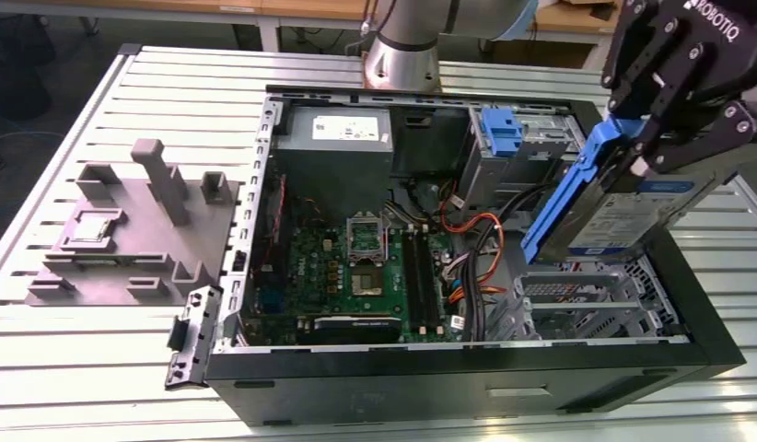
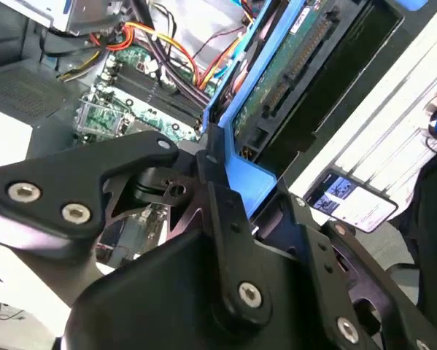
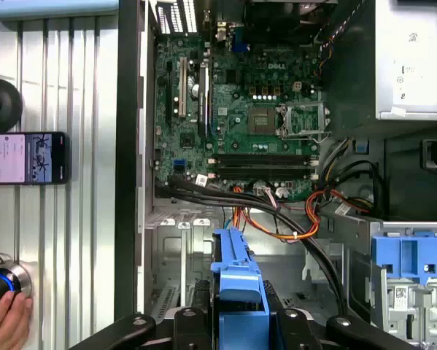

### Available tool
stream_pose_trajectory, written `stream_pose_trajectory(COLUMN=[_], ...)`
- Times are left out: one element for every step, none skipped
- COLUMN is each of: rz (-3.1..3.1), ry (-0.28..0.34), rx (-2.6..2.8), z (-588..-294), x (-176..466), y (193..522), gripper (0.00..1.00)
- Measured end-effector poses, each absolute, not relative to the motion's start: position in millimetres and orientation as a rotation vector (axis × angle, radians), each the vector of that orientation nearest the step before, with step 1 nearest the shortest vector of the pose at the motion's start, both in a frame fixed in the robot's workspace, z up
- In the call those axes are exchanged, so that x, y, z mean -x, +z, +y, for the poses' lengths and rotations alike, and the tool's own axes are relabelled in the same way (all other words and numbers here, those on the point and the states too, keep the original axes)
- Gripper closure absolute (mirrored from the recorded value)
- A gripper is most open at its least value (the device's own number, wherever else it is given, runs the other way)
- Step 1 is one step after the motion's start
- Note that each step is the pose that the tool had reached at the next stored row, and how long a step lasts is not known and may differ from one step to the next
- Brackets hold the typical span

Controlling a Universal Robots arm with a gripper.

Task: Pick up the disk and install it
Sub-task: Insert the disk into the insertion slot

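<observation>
**While the disk [image 1: 618, 216] hangs over the case, the gripper [image 1: 643, 147] grips it**

Where the open computer case [image 1: 477, 354] lies on the slatted worktop [image 1: 84, 359], the gripper's jaws are closed on the upper end of the disk's blue carrier frame. The disk is in the air, steeply tilted with its labelled face toward the exterior view's right. It is above the metal drive cage [image 1: 588, 295] in the case's near corner on that side and not touching it. A bare blue bracket [image 1: 502, 133] sits by the case's far edge, and the motherboard [image 1: 354, 267] fills the case's middle. A grey fixture [image 1: 133, 230] stands on the worktop beside the case's edge at the exterior view's left. In the first wrist view, a phone [image 3: 25, 157] lies on the worktop beside the case, and a hand [image 3: 3, 321] rests nearby.
</observation>
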State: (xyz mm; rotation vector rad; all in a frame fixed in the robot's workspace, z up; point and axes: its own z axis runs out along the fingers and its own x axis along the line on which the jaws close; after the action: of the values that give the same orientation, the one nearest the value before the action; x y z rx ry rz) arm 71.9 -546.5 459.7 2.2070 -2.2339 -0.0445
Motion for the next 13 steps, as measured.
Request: stream_pose_trajectory(rz=[-2.234, -2.234, -2.234, -2.234, -2.234, -2.234, -2.234, -2.234, -2.234, -2.234, -2.234, -2.234, -2.234], ry=[-0.044, -0.044, -0.045, -0.044, -0.045, -0.044, -0.044, -0.044, -0.044, -0.044, -0.044, -0.044, -0.044], rx=[-2.207, -2.207, -2.207, -2.207, -2.207, -2.207, -2.207, -2.207, -2.207, -2.207, -2.207, -2.207, -2.207], z=[-547, -547, -546, -546, -546, -546, -547, -547, -547, -547, -547, -546, -547], x=[-72, -72, -72, -72, -72, -72, -72, -72, -72, -72, -72, -72, -72], y=[469, 483, 483, 483, 482, 482, 482, 482, 482, 482, 482, 482, 482], gripper=[0.63, 0.63, 0.63, 0.63, 0.63, 0.63, 0.63, 0.63, 0.63, 0.63, 0.63, 0.63, 0.63])
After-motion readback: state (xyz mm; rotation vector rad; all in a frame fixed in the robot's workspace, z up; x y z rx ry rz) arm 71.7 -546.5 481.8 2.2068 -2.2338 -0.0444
